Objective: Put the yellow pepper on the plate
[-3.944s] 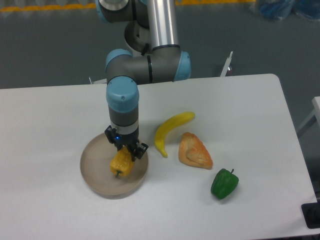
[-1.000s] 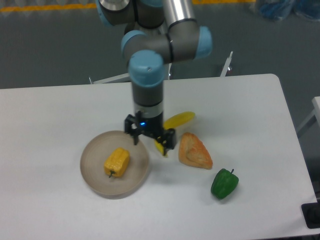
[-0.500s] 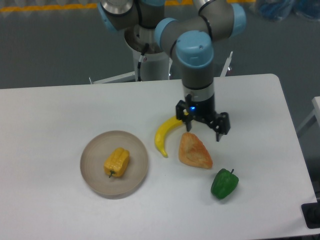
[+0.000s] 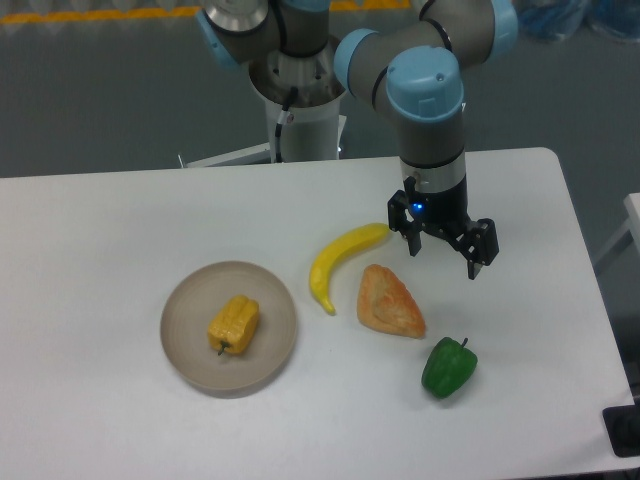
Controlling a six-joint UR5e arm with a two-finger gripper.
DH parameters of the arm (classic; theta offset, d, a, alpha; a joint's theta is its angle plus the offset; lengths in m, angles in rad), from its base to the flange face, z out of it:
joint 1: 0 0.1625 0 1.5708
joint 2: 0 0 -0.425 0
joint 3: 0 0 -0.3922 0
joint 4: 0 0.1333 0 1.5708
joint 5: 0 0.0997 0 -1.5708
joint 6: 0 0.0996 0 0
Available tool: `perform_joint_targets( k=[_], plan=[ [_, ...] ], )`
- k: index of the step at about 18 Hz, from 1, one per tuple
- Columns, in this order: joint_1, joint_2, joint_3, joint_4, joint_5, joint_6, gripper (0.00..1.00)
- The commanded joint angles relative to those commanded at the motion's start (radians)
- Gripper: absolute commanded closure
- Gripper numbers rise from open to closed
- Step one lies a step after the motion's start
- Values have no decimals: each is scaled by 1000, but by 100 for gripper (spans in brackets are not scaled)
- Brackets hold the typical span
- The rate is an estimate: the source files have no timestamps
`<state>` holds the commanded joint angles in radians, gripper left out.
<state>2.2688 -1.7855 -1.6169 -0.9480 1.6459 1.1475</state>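
I saw the pepper (image 4: 233,324) lying on the plate (image 4: 186,355). My pincer (image 4: 447,252) hung empty, fingers apart, above the counter (image 4: 100,240) beside the banana (image 4: 338,263).

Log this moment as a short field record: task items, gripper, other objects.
yellow pepper: lying on the plate, free of the gripper
plate: on the table's left half
gripper: open, empty, raised right of the banana
banana: between plate and gripper
bread slice: right of the banana
green pepper: nearest the front edge
task state: appears complete
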Motion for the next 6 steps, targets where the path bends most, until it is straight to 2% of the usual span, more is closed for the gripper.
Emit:
perform_joint_targets(
  k=[6],
  plan=[
    [0, -5, 15, 0, 0, 1, 0]
  ],
)
